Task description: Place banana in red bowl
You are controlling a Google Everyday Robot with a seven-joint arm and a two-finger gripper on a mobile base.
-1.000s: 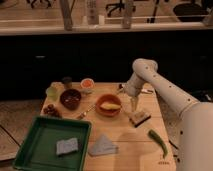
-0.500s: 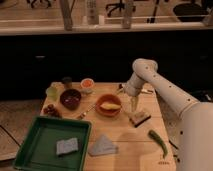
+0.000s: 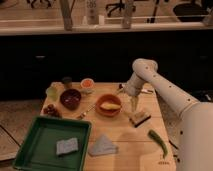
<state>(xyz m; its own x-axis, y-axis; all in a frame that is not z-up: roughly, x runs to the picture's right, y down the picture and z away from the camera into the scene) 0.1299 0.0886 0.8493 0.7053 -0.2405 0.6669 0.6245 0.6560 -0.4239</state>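
The banana is pale yellow and lies inside the red bowl, a round orange-red bowl at the middle of the wooden table. My gripper hangs from the white arm just right of the bowl, a little above the table, pointing down. It holds nothing that I can see. It is apart from the banana.
A maroon bowl stands left of the red bowl. A small white cup with orange contents is behind it. A green tray with a grey sponge is front left. A green chili lies front right. A brush block lies below my gripper.
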